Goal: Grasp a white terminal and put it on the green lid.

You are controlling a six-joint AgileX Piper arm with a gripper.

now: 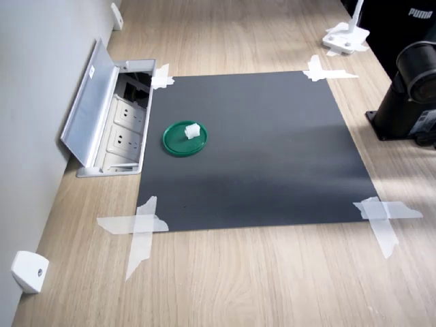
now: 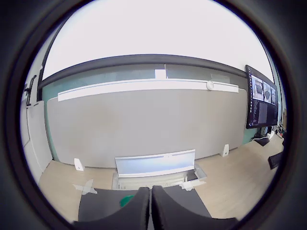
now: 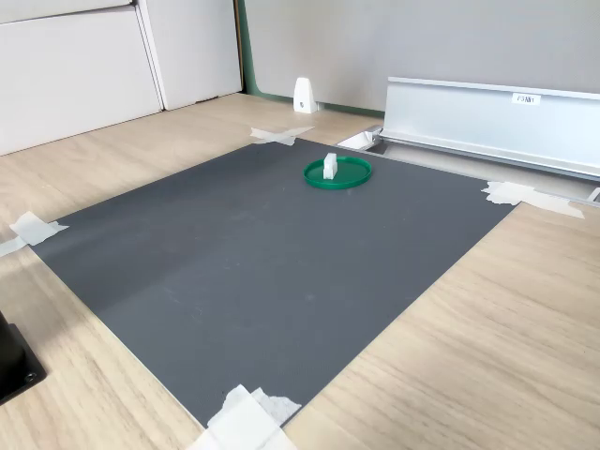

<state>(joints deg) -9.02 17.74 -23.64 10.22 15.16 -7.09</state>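
Observation:
The green lid [image 1: 176, 141] lies on the black mat [image 1: 272, 150], close to the mat's edge by the socket box. A tiny white terminal [image 1: 192, 131] rests on top of the lid, apart from any gripper. Both show again in the second exterior view, the lid [image 3: 349, 174] with the terminal [image 3: 330, 166] standing on it. My gripper [image 2: 151, 211] appears only in the wrist view, raised well back from the mat, fingers pressed together with nothing between them. A sliver of the lid [image 2: 126, 200] peeks beside the fingers.
An open socket box with a raised metal flap [image 1: 112, 122] borders the mat. Tape strips [image 1: 139, 228] hold the mat's corners. A white wedge piece [image 1: 28, 271] sits by the wall. The arm's black base [image 1: 409, 88] stands on the first exterior view's right. A monitor [image 2: 261, 98] stands farther off.

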